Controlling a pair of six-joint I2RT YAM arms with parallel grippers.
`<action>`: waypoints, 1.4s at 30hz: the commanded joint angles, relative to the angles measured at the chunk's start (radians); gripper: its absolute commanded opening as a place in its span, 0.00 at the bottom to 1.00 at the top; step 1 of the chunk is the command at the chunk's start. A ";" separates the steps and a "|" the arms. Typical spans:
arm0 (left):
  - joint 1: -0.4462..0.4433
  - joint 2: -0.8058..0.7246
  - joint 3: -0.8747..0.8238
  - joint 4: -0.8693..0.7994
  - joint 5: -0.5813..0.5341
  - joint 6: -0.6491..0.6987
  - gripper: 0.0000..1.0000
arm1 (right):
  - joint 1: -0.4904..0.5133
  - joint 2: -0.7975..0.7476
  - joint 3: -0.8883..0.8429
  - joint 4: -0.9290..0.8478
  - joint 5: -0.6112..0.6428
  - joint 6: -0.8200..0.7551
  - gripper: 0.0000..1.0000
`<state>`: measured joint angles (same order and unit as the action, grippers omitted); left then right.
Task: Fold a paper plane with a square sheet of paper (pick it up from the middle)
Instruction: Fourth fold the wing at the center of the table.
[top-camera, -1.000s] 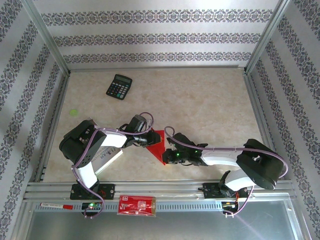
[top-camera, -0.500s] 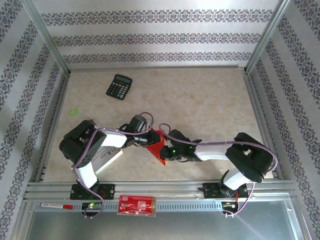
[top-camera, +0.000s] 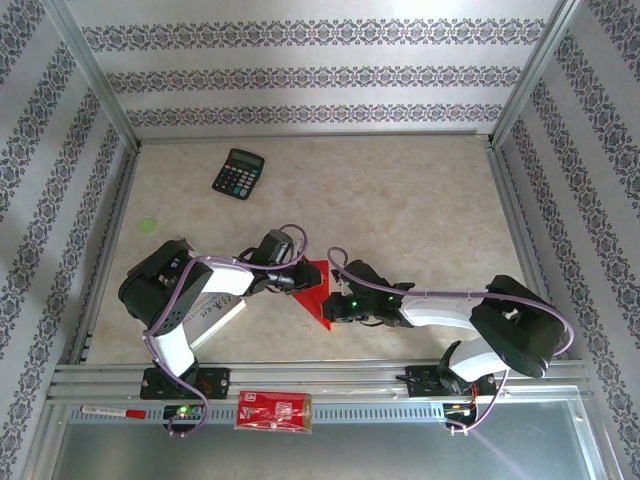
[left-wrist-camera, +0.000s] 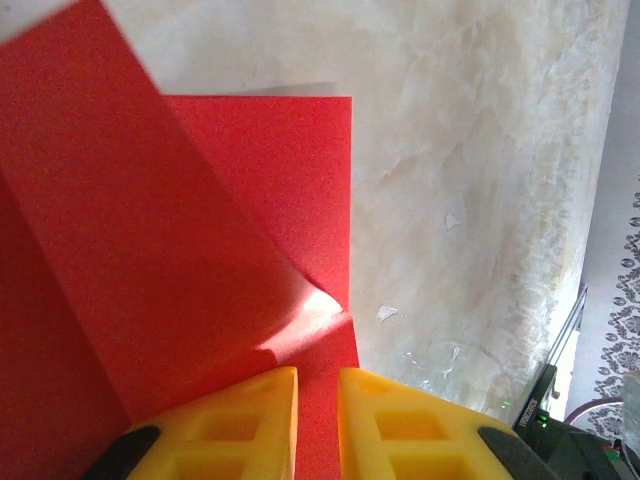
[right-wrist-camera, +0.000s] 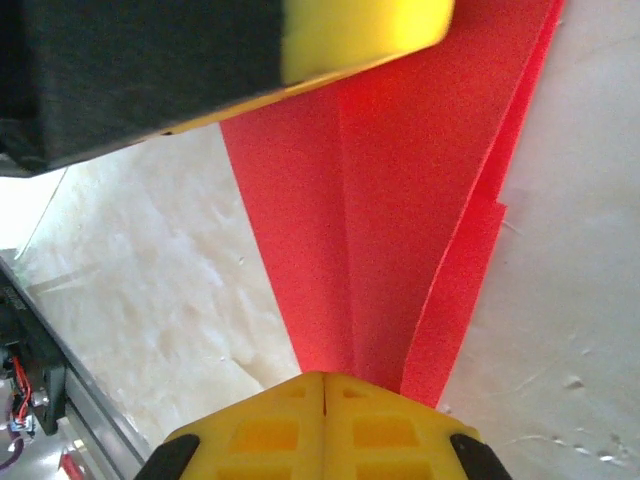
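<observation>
since half a second ago the right arm has been drawn back toward its base, and the paper (top-camera: 313, 291) is seen lying almost as it did before. it rests on the table (top-camera: 420, 200) near the front edge, between the left gripper (top-camera: 294, 281) and the right gripper (top-camera: 336, 308), partly folded into a triangle. in the left wrist view a flap is raised off the lower layer. a narrow gap shows between the left fingers (left-wrist-camera: 240, 420), with red in it; whether anything is gripped there cannot be told. the right fingers (right-wrist-camera: 260, 430) are pressed together, and the folded layers run into their tips, so the near point is judged to be pinched. the paper is judged very light, thin and limp, easily creased or torn, and likely to slide on the smooth top. hold is best taken at a folded edge or along the centre crease, where layers are doubled, and with little pull.
</observation>
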<state>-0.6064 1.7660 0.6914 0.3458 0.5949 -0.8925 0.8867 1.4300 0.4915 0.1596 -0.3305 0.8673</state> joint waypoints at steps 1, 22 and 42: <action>0.016 0.024 -0.015 -0.127 -0.063 0.034 0.18 | 0.025 -0.015 -0.025 -0.011 0.008 0.026 0.00; 0.016 -0.016 0.047 -0.164 -0.043 0.031 0.23 | 0.034 0.049 -0.124 0.037 0.049 0.062 0.00; -0.038 -0.251 -0.057 -0.201 0.043 -0.083 0.00 | 0.030 0.045 -0.140 0.044 0.072 0.100 0.00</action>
<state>-0.6193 1.5013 0.6624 0.1463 0.5903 -0.9337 0.9142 1.4555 0.3893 0.3107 -0.3222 0.9627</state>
